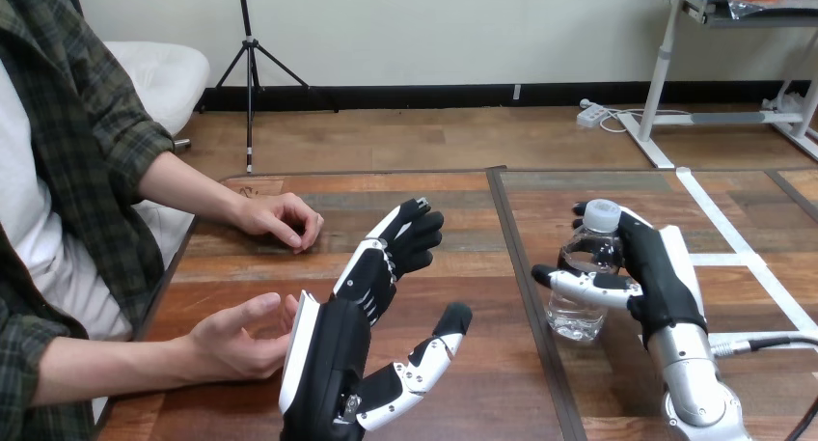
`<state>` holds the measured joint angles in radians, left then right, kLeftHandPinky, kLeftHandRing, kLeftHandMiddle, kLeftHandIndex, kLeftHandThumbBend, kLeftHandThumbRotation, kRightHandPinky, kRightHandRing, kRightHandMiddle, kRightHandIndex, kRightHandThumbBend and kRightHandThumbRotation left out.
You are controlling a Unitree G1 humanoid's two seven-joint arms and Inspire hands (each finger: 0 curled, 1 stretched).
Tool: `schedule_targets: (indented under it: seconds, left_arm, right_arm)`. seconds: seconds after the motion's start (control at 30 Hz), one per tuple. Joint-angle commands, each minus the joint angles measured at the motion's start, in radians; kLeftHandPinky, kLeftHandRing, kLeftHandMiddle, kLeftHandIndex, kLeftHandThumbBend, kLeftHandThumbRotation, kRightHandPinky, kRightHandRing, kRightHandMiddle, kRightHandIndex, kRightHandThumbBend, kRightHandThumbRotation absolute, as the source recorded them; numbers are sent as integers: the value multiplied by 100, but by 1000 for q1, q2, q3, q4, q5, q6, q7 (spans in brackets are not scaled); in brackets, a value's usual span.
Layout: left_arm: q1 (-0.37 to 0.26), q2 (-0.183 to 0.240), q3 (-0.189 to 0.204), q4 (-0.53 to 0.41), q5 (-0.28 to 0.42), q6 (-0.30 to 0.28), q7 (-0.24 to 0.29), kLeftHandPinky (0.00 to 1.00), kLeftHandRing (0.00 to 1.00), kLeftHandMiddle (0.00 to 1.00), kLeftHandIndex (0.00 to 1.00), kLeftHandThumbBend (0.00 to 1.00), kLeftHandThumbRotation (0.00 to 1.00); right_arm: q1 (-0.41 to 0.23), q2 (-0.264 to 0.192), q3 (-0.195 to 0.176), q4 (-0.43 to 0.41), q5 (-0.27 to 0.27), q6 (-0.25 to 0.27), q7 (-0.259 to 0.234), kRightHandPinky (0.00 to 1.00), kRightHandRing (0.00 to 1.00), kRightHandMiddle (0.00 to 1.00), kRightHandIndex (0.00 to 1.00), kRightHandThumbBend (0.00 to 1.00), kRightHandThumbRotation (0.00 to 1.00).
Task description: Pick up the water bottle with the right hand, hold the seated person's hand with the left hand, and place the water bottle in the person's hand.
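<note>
Right hand (658, 267): fingers and thumb curled round the water bottle (582, 301), thumb across the front at mid-height and fingers behind, up near the neck. The bottle is upright on the right half of the table (463, 393), and its base appears to rest on the wood.

Left hand (359, 340): fingers straight and spread, thumb out to the side, nothing in it. Its white back shell faces the person's near hand (236, 340), which is loosely cupped just beside it (touching or a hair apart, cannot tell). No fingers are curled round that hand, so the hold is not yet made. The person's far hand (282, 219) rests on the table edge, well apart.

Handling, as judged: clear thin plastic with a white cap, likely light. The wall will probably dent under a hard squeeze, and the smooth side could slip through hard fingers. Mid-body is the sensible place to grip, since it leaves the lower part free for the person's palm.

Surface: flat wooden planks. A dark strip (526, 296) runs front to back between the two hands, with white tape (738, 260) at the right. The path from the bottle over to the near hand has nothing on it but the left hand itself.
</note>
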<state>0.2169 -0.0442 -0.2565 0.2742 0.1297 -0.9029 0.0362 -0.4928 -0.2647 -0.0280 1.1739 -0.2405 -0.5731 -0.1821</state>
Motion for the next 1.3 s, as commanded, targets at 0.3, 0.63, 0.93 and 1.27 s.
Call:
schedule_targets:
  seconds: [0.3,0.63,0.93,1.27]
  left_arm:
    - [-12,-12,4,-51,7,1,-1,79,82,83,85,48,0]
    - [-12,-19,0,-48,10,4,3,79,82,83,85,47,0]
    - [-10,-23,-5,-52,18,11,4,78,82,83,86,46,0]
    - [-6,-27,-10,-53,13,13,5,77,82,84,86,45,0]
  right_arm:
    - [-54,-110,115,-155,-171,99,-36,66,70,73,72,81,0]
    - [-46,-138,135,-229,-203,141,-13,64,68,70,68,86,0]
    - [-30,-147,150,-277,-208,171,-2,63,67,70,67,86,0]
    - [-18,-148,156,-308,-207,204,12,61,66,69,66,86,0]
